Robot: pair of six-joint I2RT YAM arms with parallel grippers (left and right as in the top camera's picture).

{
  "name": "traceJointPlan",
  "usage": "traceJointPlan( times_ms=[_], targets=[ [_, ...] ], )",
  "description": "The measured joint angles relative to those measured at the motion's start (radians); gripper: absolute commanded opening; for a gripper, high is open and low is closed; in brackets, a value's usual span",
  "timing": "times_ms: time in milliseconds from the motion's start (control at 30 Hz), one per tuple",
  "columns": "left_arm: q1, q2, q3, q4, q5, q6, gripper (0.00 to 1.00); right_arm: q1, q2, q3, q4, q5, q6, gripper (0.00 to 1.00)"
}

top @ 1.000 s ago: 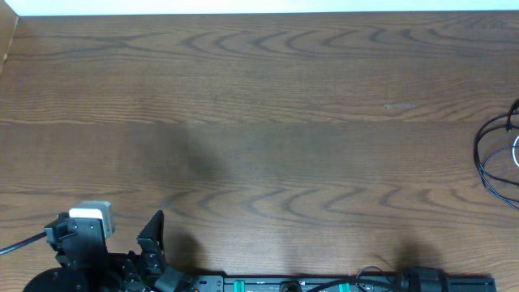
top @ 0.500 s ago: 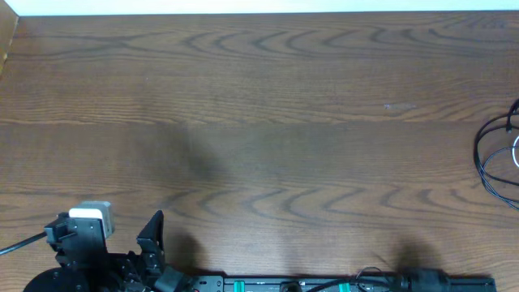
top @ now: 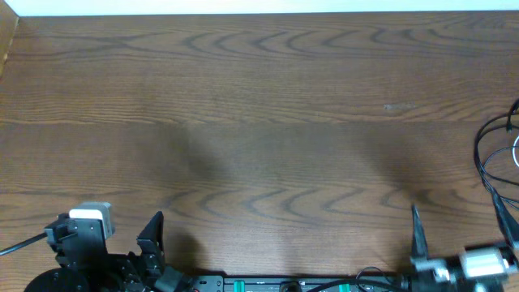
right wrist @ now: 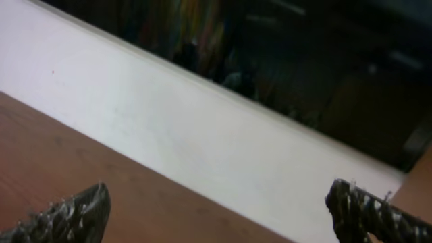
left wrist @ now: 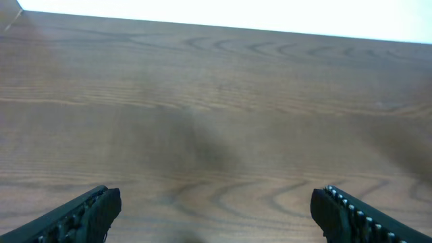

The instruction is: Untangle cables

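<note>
Overhead straight down; wrist views low across shared table (top: 259,122)

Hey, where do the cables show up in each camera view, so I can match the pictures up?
Overhead: the cables lie in loops at the far right edge, partly cut off by the frame.
Left wrist: not in it.
Right wrist: not in it.
Shared landmark: the white strip along the far edge of the table, seen in all three views.
</note>
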Motion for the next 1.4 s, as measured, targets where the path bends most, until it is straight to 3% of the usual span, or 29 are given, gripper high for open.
traceJointPlan(
  times_ms=[233,433,667,967,1400],
  targets=[
    [0.000,0.000,0.000,0.001,0.000,0.000,0.96,0.000,-0.001,-0.322,0.380,0.064,0.125,0.99],
    [0.000,0.000,0.000,0.001,0.000,0.000,0.96,0.000,-0.001,-0.561,0.565,0.143,0.214,0.99],
    [0.000,0.000,0.000,0.001,0.000,0.000,0.96,0.000,-0.001,-0.684,0.566,0.213,0.251,0.99],
    [0.000,0.000,0.000,-0.012,0.000,0.000,0.96,0.000,-0.001,-0.687,0.337,0.264,0.294,0.99],
    [0.000,0.000,0.000,-0.030,0.000,0.000,0.96,0.000,0.001,-0.687,0.336,0.283,0.345,0.99]
  ],
)
